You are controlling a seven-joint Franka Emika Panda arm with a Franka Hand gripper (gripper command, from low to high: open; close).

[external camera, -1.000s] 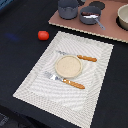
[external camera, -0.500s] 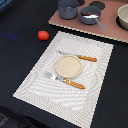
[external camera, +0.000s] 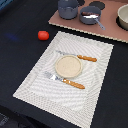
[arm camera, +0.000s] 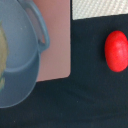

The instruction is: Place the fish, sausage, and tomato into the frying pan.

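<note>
The tomato (external camera: 43, 35), a small glossy red ball, lies on the dark table off the placemat's far corner, toward the exterior view's left. It also shows in the wrist view (arm camera: 116, 50). The frying pan (external camera: 90, 12) sits on the pink board at the back, its grey handle pointing toward the placemat. Inside it lie a white piece, the fish (external camera: 90, 17), and a dark red-brown bit that looks like the sausage (external camera: 87, 13). No gripper or arm shows in either view.
A deeper grey pot (external camera: 67, 7) stands beside the pan on the pink board (external camera: 75, 24); its rim and loop handle (arm camera: 37, 27) fill part of the wrist view. A striped placemat (external camera: 35, 85) holds a tan plate (external camera: 68, 66), a fork and a knife. A pale bowl (external camera: 123, 16) stands at the back right.
</note>
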